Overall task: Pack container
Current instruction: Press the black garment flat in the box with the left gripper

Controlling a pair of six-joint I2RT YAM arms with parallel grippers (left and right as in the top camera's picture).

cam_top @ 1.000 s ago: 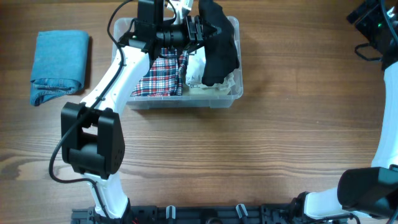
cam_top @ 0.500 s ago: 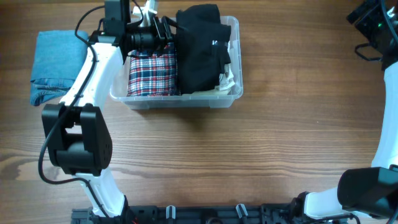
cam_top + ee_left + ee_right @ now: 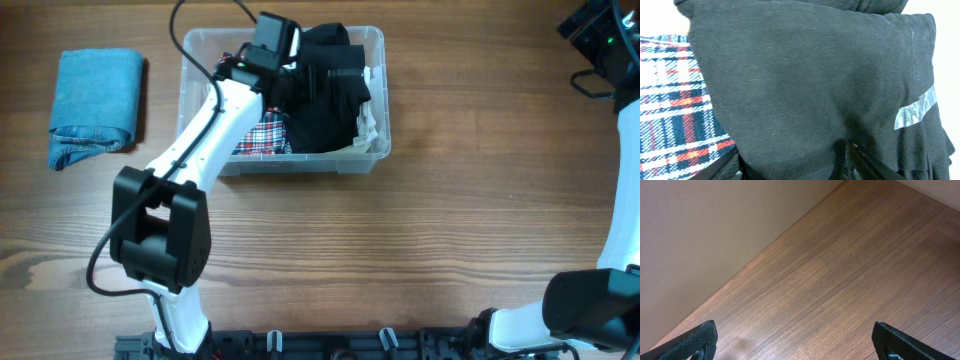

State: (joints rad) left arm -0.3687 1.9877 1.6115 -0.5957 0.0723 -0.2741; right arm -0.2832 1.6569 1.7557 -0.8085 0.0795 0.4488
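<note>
The clear container [image 3: 375, 152] stands at the back middle of the table. It holds a folded red-and-blue plaid garment [image 3: 262, 140] on the left, a black garment [image 3: 330, 100] on the right and some white cloth [image 3: 372, 122] under it. My left gripper [image 3: 316, 76] is down on the black garment, inside the container. In the left wrist view its fingers [image 3: 792, 161] are spread with the black garment [image 3: 805, 85] bulging between them, and the plaid garment [image 3: 675, 115] lies to the left. My right gripper [image 3: 795, 340] is open and empty over bare table.
A folded blue denim garment [image 3: 95, 105] lies on the table left of the container. The right arm [image 3: 600, 40] is parked at the far right back corner. A wall runs along the table edge in the right wrist view [image 3: 715, 235].
My left gripper dropped the black garment into the container's right half, swung out to the container's left edge, then came back right onto the black garment. The right arm has not moved.
</note>
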